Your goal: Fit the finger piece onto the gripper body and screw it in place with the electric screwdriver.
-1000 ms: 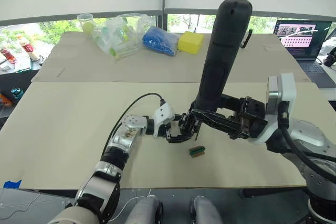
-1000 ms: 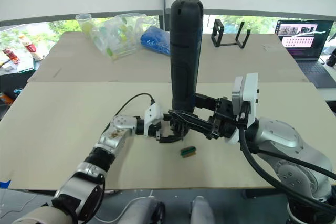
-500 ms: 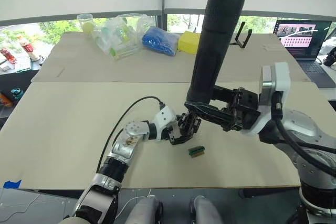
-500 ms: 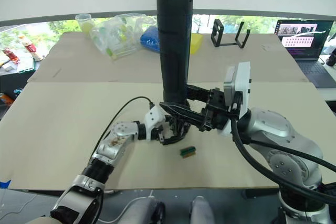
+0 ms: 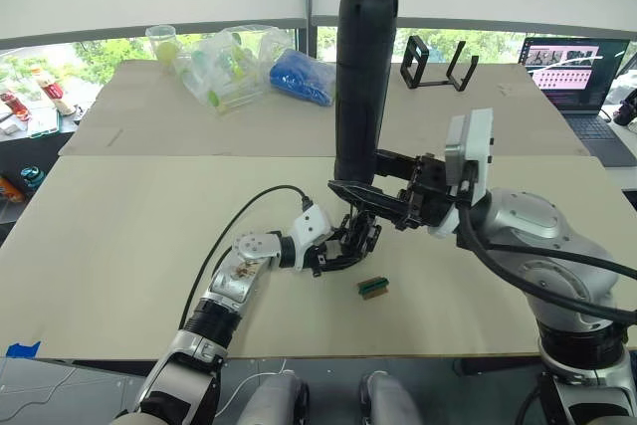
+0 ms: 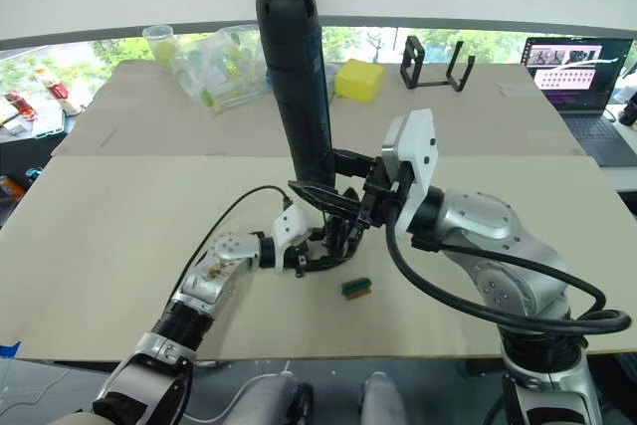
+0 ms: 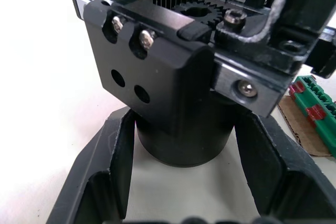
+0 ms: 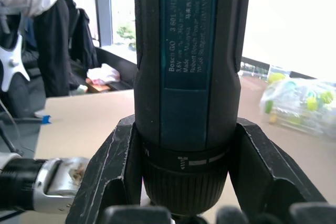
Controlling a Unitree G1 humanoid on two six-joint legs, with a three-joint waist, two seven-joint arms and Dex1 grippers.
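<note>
Green block (image 5: 373, 287) nr gripper body (image 5: 355, 236)

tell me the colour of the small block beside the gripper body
Green with red bits on brown backing, clearest in the left wrist view.

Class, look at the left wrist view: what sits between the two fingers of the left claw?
The gripper body sits there; its round black base stands on the table between the left claw's fingers.

electric screwdriver (image 5: 363, 82) tip hidden
</note>
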